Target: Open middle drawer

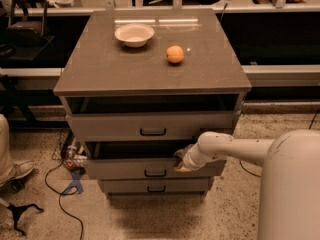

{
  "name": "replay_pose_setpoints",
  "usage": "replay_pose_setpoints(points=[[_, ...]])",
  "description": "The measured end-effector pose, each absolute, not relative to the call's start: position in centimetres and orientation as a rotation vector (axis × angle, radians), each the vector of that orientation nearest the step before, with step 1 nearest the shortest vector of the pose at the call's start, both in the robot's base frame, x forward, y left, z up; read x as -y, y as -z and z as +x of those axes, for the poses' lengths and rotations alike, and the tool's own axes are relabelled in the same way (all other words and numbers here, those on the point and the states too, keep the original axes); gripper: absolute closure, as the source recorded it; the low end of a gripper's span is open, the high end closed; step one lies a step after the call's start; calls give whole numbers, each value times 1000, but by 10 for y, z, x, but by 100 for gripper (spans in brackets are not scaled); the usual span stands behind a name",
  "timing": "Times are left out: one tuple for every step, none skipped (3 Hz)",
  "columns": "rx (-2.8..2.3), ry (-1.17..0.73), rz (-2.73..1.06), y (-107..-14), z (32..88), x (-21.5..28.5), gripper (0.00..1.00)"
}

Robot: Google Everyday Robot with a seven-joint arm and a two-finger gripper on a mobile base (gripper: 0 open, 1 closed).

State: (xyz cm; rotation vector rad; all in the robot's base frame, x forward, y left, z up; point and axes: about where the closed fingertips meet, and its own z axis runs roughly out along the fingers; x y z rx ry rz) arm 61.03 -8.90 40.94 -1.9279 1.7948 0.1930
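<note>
Camera view is showing my gripper (181,162) sitting at the middle drawer (120,169) top edge, just right of its handle (155,173) — panel running crosswise to me — whether it is gripping, I cannot tell.

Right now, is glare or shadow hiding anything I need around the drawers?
Camera view: warm, dim light; glare streaks lie on the cabinet top behind the bowl, harmless; the open gap of the middle drawer is deep shadow, its inside unreadable; the gripper sits at that drawer's upper edge, right of the handle, partly in that shadow.
</note>
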Motion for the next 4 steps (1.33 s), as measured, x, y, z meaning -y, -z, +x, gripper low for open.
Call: replay_pose_setpoints(points=[[-1794, -197, -1930, -408, 609, 88, 28], [-1794, -203, -1933, -406, 608, 86, 0], [-1809, -205, -1938, -405, 605, 89, 0], [-1870, -202, -1944, -404, 595, 101, 0]])
